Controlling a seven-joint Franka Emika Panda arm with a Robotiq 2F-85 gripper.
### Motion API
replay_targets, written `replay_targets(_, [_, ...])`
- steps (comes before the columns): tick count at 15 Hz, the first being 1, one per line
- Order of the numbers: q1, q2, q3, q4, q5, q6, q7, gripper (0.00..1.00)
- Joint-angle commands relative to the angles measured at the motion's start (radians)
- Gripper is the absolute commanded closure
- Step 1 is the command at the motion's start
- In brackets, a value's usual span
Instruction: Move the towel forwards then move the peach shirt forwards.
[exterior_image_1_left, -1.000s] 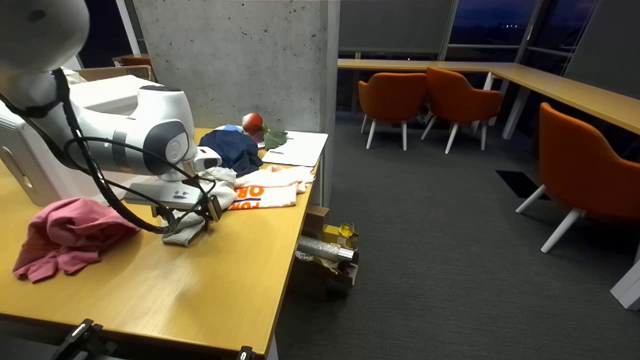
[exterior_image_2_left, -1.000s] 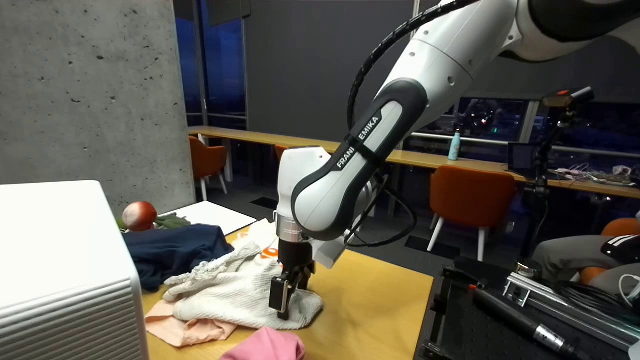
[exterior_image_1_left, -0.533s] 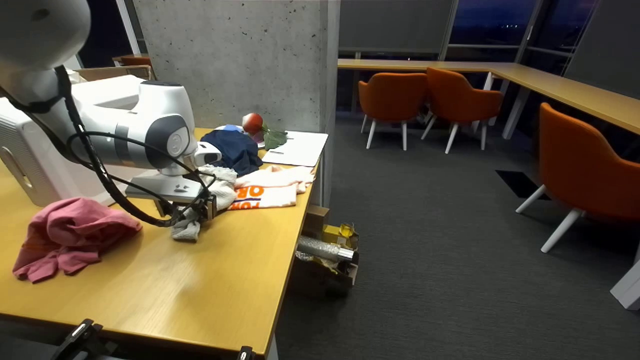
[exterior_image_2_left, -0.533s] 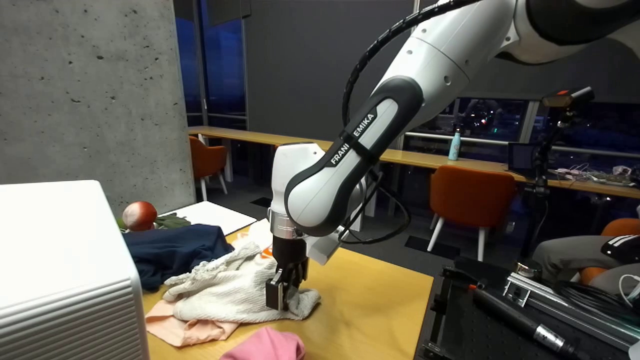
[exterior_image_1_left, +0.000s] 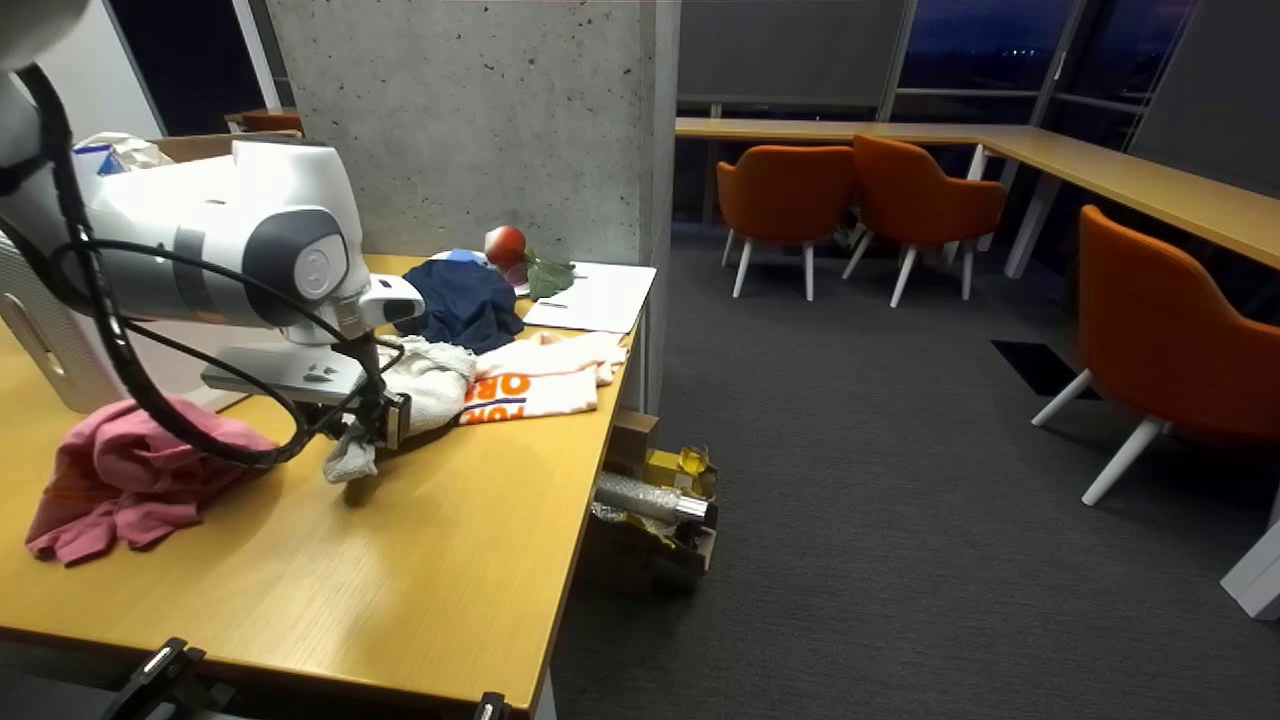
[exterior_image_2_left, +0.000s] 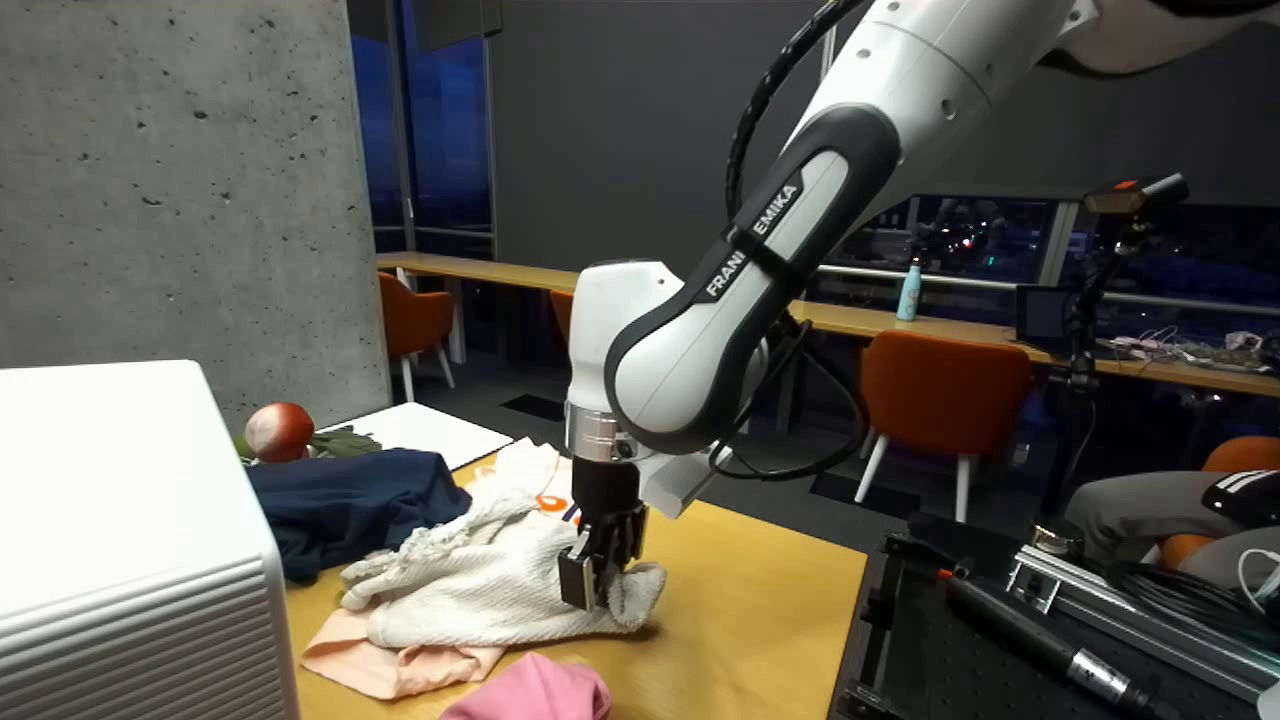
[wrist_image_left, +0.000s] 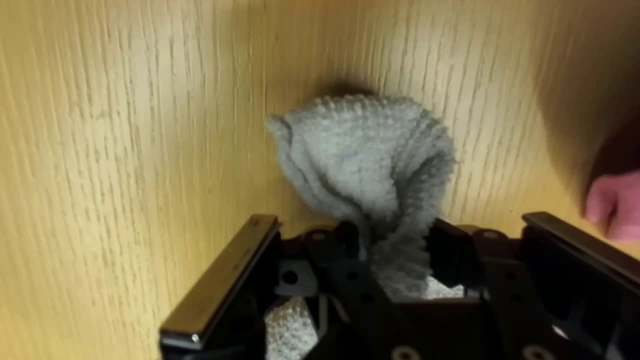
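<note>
Towel (exterior_image_2_left: 490, 590) pinched near end by hand (wrist_image_left: 396, 245) — peach shirt (exterior_image_2_left: 415, 670) pokes from beneath towel, so friction might drag shirt along; small bunched grip could slip.

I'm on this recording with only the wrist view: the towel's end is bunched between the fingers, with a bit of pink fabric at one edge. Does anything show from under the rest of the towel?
Observer: Yes, peach fabric pokes out from under the towel in an exterior view.
Operator: Any other clothing near it?
Observer: A navy cloth lies beside the towel, seen in both exterior views.
</note>
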Motion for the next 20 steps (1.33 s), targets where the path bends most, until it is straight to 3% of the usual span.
replay_targets(1, [0.050, -0.238, -0.056, -0.246, -0.023, 0.012, 0.127, 0.96])
replay_targets(4, [0.059, -0.402, -0.080, -0.392, -0.040, -0.076, 0.208, 0.96])
replay_targets(9, [0.003, -0.475, -0.087, -0.494, -0.053, -0.195, 0.265, 0.96])
replay_targets(19, [-0.089, -0.269, -0.074, -0.454, 0.015, -0.160, 0.153, 0.96])
replay_targets(20, [-0.091, -0.253, -0.075, -0.446, 0.017, -0.157, 0.148, 0.66])
